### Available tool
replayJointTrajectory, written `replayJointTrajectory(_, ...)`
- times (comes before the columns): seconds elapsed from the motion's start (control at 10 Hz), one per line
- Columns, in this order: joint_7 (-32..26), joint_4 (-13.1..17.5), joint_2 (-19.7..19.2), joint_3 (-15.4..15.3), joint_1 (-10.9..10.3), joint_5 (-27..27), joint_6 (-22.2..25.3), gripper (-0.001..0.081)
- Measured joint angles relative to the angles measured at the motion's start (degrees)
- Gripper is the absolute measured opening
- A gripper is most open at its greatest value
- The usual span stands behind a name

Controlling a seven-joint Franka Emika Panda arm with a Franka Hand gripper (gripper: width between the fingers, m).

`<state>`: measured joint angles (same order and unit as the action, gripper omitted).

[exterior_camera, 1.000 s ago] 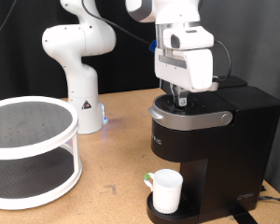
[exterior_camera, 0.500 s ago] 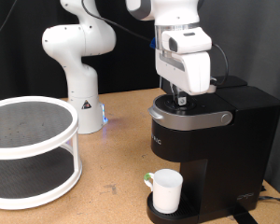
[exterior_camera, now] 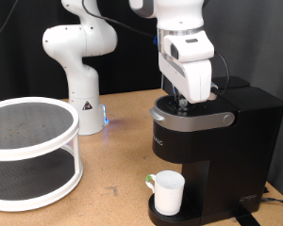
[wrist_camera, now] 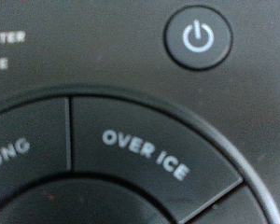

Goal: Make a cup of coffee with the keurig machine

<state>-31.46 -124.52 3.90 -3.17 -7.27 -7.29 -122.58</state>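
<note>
The black keurig machine (exterior_camera: 226, 141) stands at the exterior view's right with its lid down. The white cup (exterior_camera: 169, 192) stands upright on the drip tray (exterior_camera: 153, 215) under the spout. My gripper (exterior_camera: 182, 99) points down with its fingertips at the top of the lid, and the fingers look closed and empty. The wrist view is filled by the machine's black control panel (wrist_camera: 103, 56), very close. It shows the round power button (wrist_camera: 198, 38) and the "OVER ICE" button (wrist_camera: 145, 154). No fingers show in the wrist view.
A white two-tier round shelf (exterior_camera: 28, 151) stands at the exterior view's left. My own white arm's base (exterior_camera: 80, 66) stands behind it on the wooden table (exterior_camera: 113, 160). The small green-and-white bit (exterior_camera: 150, 181) at the cup's left is its handle.
My hand has tilted and shifted slightly down while the fingertips stay at the lid. The cup and the machine have not moved.
</note>
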Motion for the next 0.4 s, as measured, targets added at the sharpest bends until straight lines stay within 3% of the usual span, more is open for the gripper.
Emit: replayJointTrajectory(0.4,-1.66,5.26,-3.38,0.89,0.22,-1.92,8.04,0.0)
